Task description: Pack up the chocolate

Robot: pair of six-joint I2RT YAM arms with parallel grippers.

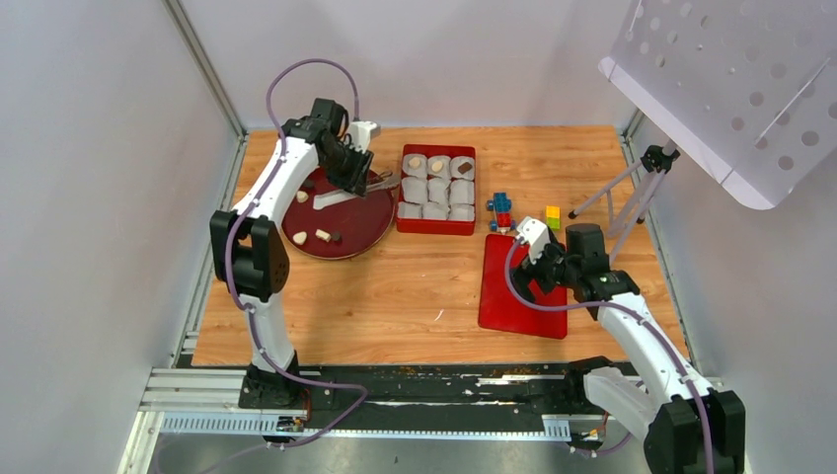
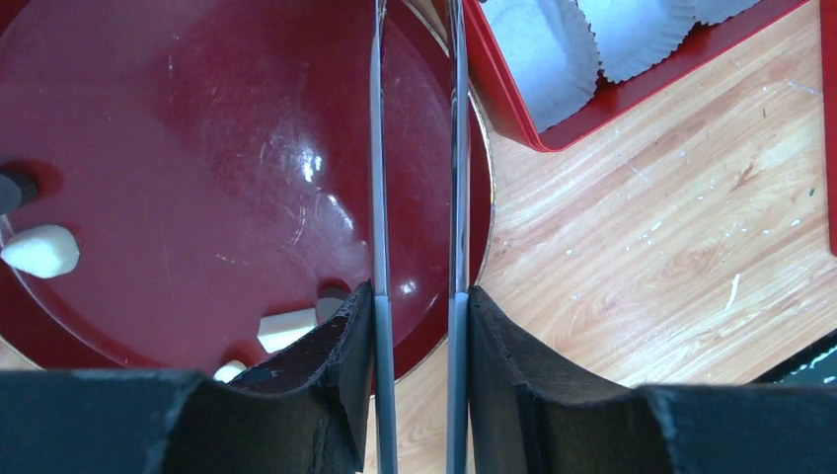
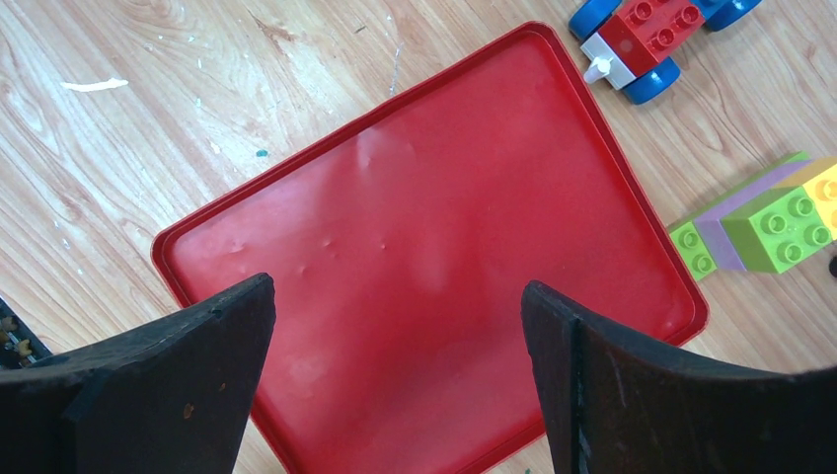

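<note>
- right gripper (image 3: 397, 291): jaws spread wide, holding nothing, above the flat red lid (image 3: 434, 197), nearer than the round plate (image 1: 363, 223) and to its right.
- chocolate (image 1: 322, 235): pale and dark lumps loose on the plate's near and left parts. One pale lump (image 2: 39, 251) lies with its long axis across the left wrist view.
- left gripper (image 2: 419, 306): clamped on metal tongs (image 2: 457, 148), their blades parallel over the plate's right edge.
- red box (image 1: 435, 228): just right of the plate, lined with paper cups (image 1: 434, 209). The three far cups hold chocolate.

Open tabletop (image 1: 395, 296) between round plate (image 1: 357, 225) and flat red lid (image 1: 523, 296); toy blocks (image 1: 502, 210) beyond.
</note>
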